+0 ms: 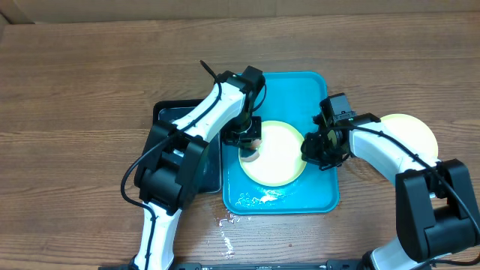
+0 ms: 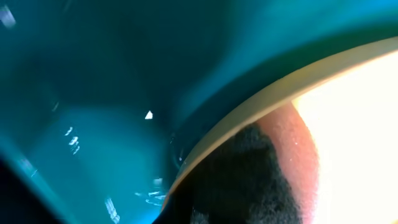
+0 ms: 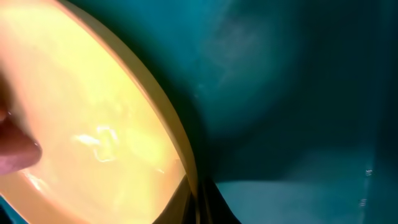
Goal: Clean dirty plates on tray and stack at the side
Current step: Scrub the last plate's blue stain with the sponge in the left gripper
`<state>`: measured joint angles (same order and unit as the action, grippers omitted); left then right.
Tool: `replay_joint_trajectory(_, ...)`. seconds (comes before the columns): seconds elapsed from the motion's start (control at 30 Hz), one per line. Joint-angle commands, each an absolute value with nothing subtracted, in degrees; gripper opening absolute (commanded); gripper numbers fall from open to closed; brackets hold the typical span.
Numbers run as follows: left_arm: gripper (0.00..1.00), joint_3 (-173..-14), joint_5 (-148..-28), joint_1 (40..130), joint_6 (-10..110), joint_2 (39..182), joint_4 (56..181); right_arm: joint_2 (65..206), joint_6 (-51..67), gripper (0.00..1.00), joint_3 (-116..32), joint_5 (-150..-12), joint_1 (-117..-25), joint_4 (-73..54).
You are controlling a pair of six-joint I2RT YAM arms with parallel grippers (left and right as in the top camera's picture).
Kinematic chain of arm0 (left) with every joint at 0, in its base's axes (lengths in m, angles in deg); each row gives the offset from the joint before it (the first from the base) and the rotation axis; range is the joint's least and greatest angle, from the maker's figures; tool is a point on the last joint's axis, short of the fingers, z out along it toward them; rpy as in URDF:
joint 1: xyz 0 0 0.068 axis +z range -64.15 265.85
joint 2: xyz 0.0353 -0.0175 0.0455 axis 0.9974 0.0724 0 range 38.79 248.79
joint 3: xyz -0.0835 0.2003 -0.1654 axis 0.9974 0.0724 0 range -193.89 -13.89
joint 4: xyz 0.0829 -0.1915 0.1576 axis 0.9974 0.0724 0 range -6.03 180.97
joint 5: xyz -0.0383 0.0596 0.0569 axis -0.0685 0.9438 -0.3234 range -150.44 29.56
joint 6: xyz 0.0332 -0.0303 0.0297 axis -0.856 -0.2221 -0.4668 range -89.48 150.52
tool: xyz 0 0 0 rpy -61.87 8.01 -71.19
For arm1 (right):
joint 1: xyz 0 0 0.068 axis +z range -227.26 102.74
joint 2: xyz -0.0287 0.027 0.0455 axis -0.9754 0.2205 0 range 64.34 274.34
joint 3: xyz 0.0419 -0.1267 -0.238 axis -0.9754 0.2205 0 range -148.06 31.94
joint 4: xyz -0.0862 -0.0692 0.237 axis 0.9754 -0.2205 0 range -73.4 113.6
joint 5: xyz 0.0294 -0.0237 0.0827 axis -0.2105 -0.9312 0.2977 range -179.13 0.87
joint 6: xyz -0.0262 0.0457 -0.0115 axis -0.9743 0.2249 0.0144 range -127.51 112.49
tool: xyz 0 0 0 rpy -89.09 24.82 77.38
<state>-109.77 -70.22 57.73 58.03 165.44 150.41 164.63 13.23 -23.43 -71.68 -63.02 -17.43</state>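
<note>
Lying on the tray (image 1: 300,90), overhead, a plate (image 1: 281,154) has the left gripper (image 1: 249,144) at its left rim, jaws clenched on a sponge (image 1: 250,155), and the right gripper (image 1: 319,148) grasping its right rim. Left wrist: the sponge presses the plate's rim. Right wrist: the plate's rim enters the jaws.

Robot lab, wood-grain table (image 1: 82,82)

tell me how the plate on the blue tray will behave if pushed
Probably slippery: water glistens on the plate and beads on the tray. Likely stiff, since its rim shows a clean curve. Lying flat, it should slide, not tip.
</note>
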Motion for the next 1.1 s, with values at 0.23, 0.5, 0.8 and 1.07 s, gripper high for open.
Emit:
replay_joint_trajectory(0.23, 0.04, -109.2, -69.2, 57.0, 56.1, 166.2, 154.4, 165.2, 13.0, 0.04, -23.1, -74.9, -63.7, -17.8)
replay_joint_trajectory(0.5, 0.04, -108.8, -81.5, 49.8, 55.4, 166.2, 142.2, 165.2, 13.0, 0.04, -23.1, -74.9, -63.7, -17.8)
replay_joint_trajectory(0.8, 0.05, -108.8, -84.2, 45.6, 59.6, 166.2, 145.7, 165.2, 13.0, 0.04, -23.1, -74.9, -63.7, -18.0)
replay_joint_trajectory(1.07, 0.04, -108.8, -71.1, 48.9, 65.5, 166.2, 155.1, 165.2, 13.0, 0.04, -23.1, -74.9, -63.7, -18.2)
